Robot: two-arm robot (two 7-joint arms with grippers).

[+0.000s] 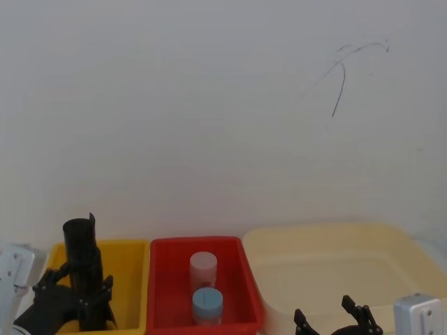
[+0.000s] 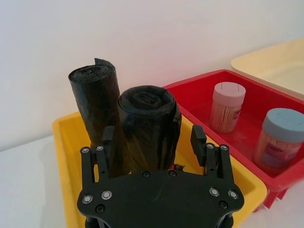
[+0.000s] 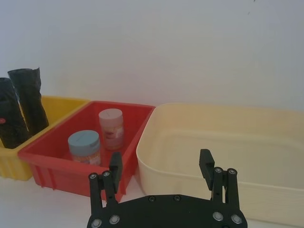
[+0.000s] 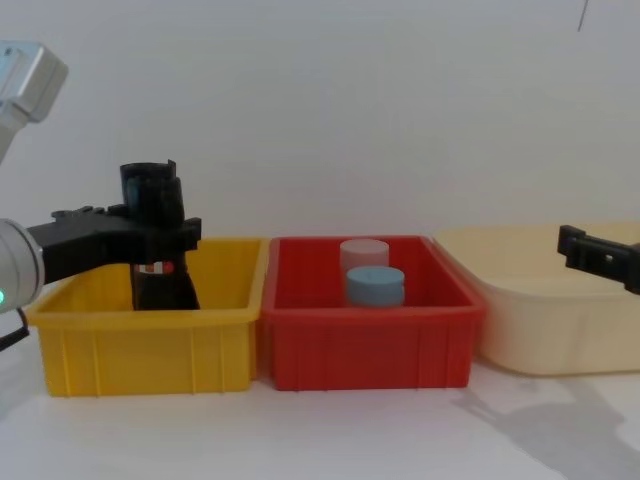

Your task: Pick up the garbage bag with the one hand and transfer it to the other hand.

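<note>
The garbage bag stands upright in the yellow bin, and its red-and-white label band shows in the chest view and in the right wrist view. My left gripper is open and straddles this roll, with a finger on each side and small gaps showing. A second black roll, without a visible label, stands just behind it. In the head view the left gripper sits low over the yellow bin. My right gripper hangs open and holds nothing in front of the cream tub.
A red bin between the yellow bin and the cream tub holds two jars, one with a pink lid and one with a blue lid. A white wall rises close behind the bins.
</note>
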